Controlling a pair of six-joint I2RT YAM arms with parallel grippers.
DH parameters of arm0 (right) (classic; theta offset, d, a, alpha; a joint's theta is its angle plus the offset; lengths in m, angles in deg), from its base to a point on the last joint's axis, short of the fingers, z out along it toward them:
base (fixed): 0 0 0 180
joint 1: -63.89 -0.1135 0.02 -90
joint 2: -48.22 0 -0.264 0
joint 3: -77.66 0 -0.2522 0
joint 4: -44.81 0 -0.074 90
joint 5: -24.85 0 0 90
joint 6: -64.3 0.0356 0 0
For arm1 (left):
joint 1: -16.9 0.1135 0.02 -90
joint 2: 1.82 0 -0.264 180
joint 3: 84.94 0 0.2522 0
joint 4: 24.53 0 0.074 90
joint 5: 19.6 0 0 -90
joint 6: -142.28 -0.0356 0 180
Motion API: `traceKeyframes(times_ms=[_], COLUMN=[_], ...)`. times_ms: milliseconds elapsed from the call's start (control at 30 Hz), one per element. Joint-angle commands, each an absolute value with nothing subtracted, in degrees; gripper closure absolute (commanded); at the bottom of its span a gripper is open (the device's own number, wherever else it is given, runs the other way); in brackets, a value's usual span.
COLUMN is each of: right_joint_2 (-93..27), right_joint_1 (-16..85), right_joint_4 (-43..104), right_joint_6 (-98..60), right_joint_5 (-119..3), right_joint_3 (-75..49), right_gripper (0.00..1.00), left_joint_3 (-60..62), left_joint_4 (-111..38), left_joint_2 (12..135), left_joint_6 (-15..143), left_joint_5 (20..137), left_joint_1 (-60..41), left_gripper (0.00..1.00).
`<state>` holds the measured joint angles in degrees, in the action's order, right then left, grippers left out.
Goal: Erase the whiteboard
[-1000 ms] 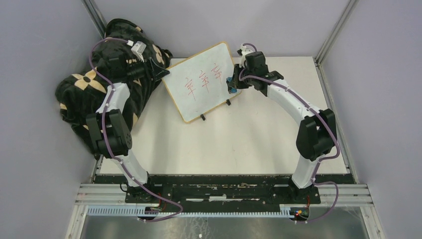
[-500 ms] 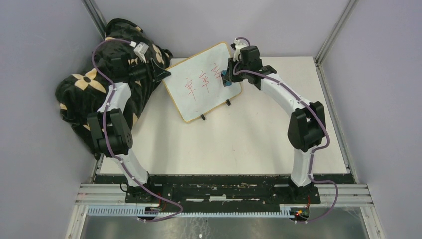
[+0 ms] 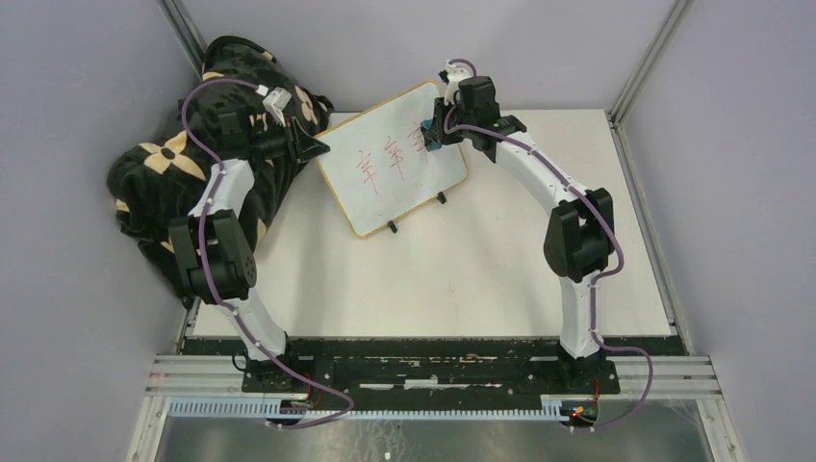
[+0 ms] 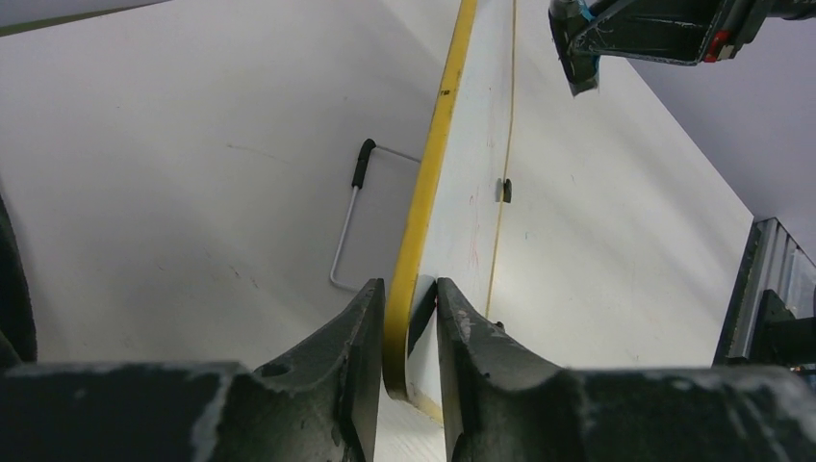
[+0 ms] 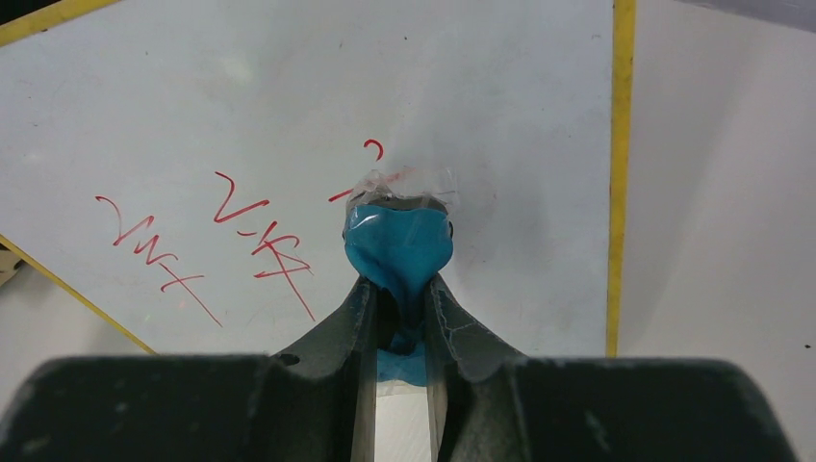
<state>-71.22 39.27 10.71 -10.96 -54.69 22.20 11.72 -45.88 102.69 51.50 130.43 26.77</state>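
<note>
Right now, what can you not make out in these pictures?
- Right wrist view: any red marks beneath the blue eraser in the right gripper; the eraser covers them.
- Top view: what the red marks say; too small.

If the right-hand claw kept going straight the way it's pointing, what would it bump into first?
The wood-framed white whiteboard: the right gripper points at its face, and the blue pad pinched in it would press first, beside the red handwritten marks. It may already touch; depth is unclear.
</note>
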Motion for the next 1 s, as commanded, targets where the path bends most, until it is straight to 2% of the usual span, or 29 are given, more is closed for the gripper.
traceKeyframes(times_ms=[0, 267, 400, 500, 967], right_joint_2=[-73.12, -75.41, -75.05, -74.07, -75.91], right_joint_1=[39.84, 40.60, 40.62, 40.57, 39.76], right_joint_4=[14.35, 19.60, 21.93, 24.27, 29.84], right_joint_6=[-12.85, -13.15, -13.25, -13.46, -12.27], right_joint_5=[-55.68, -57.76, -59.86, -61.60, -57.97], right_joint_3=[25.10, 25.07, 24.24, 22.43, 21.08], right_gripper=[0.99, 0.99, 0.99, 0.99, 0.99], left_joint_3=[13.46, 13.53, 13.55, 13.88, 14.74], left_joint_4=[-47.50, -48.55, -49.03, -49.63, -50.77], left_joint_2=[101.11, 100.60, 100.32, 100.32, 100.79], left_joint_6=[47.44, 46.50, 46.13, 45.98, 46.13], left_joint_5=[131.50, 131.47, 131.15, 131.01, 128.84], left_joint_1=[26.64, 26.60, 26.51, 26.62, 25.74], left_gripper=[0.69, 0.79, 0.92, 0.97, 0.97])
